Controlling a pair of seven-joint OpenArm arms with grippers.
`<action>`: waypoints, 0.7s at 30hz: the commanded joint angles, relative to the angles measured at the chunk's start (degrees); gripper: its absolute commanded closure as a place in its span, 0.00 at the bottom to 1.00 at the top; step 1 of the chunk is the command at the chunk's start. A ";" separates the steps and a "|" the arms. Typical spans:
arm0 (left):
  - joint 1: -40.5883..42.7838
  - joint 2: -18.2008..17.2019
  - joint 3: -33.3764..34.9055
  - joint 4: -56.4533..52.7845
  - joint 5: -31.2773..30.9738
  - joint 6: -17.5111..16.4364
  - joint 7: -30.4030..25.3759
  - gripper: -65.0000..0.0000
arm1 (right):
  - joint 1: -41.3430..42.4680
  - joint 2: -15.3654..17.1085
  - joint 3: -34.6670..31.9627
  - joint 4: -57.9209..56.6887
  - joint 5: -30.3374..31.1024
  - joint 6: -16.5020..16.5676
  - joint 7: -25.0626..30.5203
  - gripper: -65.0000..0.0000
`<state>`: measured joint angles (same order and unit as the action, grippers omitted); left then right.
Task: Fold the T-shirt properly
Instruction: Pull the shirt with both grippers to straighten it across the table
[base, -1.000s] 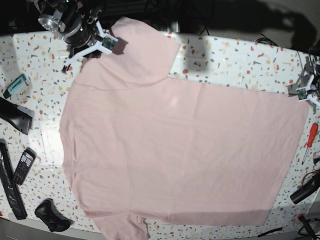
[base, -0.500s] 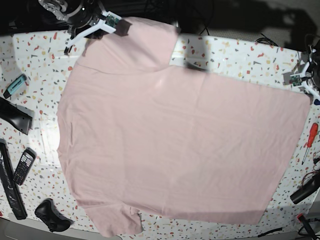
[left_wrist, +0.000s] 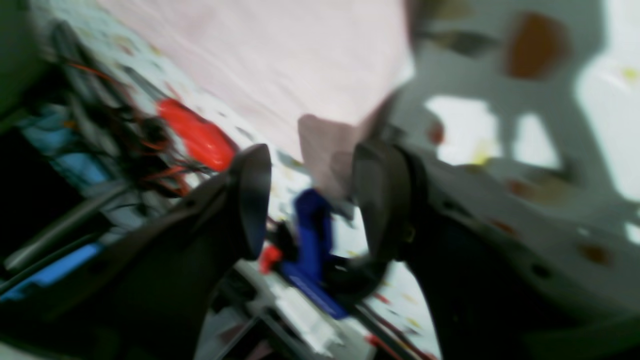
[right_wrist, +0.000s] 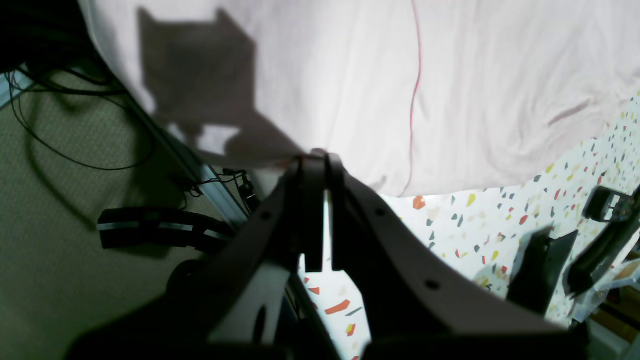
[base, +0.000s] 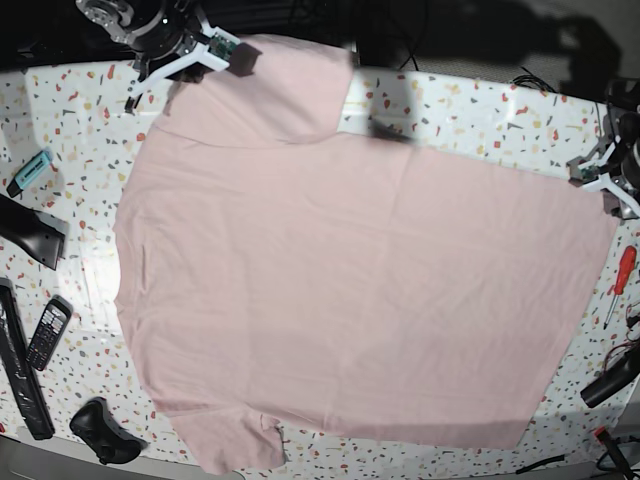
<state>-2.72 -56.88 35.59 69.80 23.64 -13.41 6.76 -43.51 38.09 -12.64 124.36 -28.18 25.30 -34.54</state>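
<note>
The T-shirt (base: 350, 290) lies spread flat, plain pink side up, over most of the speckled tabletop (base: 470, 110), one sleeve at the far edge and the other at the near edge. Right gripper (right_wrist: 317, 160) sits at the far sleeve's edge, jaws clenched together on a pinch of the sleeve cloth; in the base view it shows at the upper left (base: 205, 50). Left gripper (left_wrist: 307, 200) is at the hem corner on the opposite side (base: 600, 175), jaws released and standing wide apart. The wrist view is badly blurred, but the cloth corner (left_wrist: 325, 145) seems to lie just beyond the gap rather than be pinched. A red screwdriver (base: 621, 278) lies near that corner; a phone (base: 47, 333) and a teal object (base: 30, 170) lie off the shirt's other side.
</note>
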 joint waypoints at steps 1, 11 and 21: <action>-0.35 0.11 -0.28 -0.50 0.68 1.07 -1.33 0.54 | -0.33 0.48 0.33 1.05 -0.15 -0.52 0.42 1.00; -6.23 4.61 -0.28 -9.09 3.39 0.24 -6.03 0.55 | -0.33 0.48 0.33 1.07 -0.15 -0.52 0.39 1.00; -7.91 0.11 -0.28 -3.63 -2.19 -16.52 -7.06 0.62 | -0.33 0.48 0.33 1.05 -0.15 -0.52 -0.44 1.00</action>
<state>-10.35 -56.14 35.42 65.78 22.46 -29.41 1.34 -43.55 38.09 -12.64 124.36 -28.14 25.30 -35.40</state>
